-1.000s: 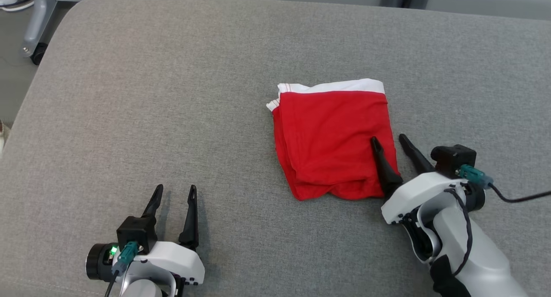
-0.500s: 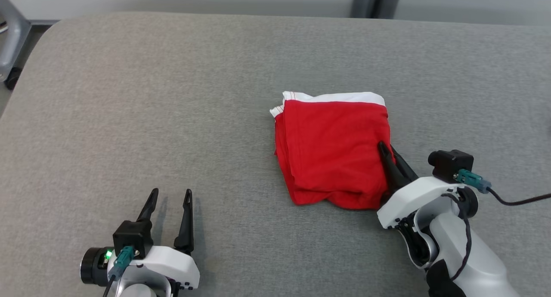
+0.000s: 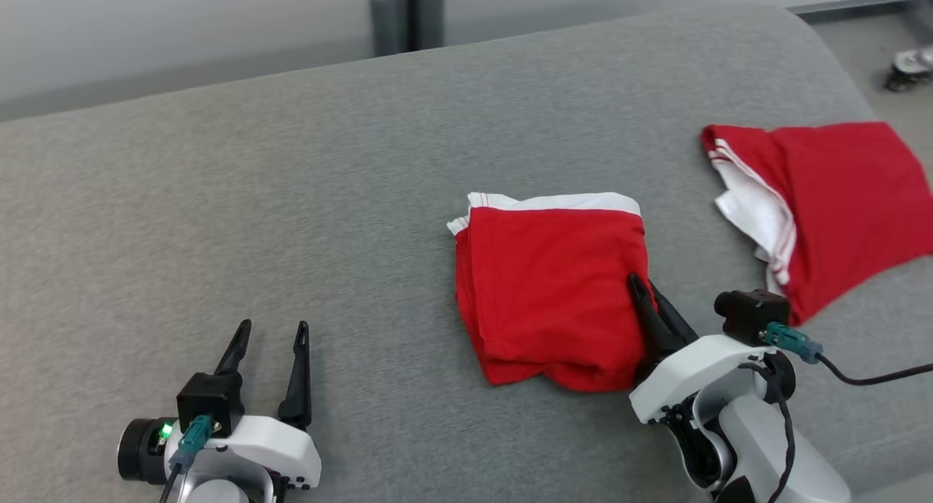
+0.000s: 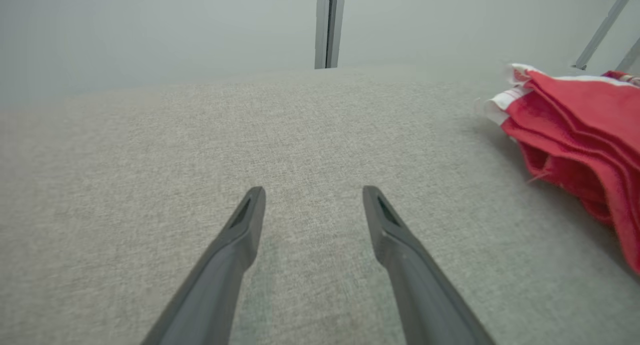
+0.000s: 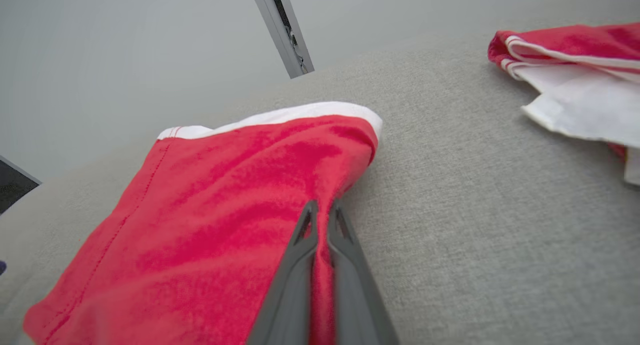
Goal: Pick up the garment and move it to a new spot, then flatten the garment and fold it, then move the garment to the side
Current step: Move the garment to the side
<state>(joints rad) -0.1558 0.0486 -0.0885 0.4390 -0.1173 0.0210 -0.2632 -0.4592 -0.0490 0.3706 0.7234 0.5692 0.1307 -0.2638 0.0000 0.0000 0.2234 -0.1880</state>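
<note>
Folded red garment (image 3: 550,291) on couch

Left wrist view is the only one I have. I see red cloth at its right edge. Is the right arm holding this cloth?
Observer: Yes. The right fingers are shut on the right edge of the folded garment, with red cloth pinched between them.
Operator: Is there other clothing on the cushion?
Observer: Yes. A second garment, also red and white, lies farther right on the cushion, apart from the folded one.
Operator: Is that one folded too?
Observer: Yes. It lies folded in layers, with a white part turned out on its left side.
</note>
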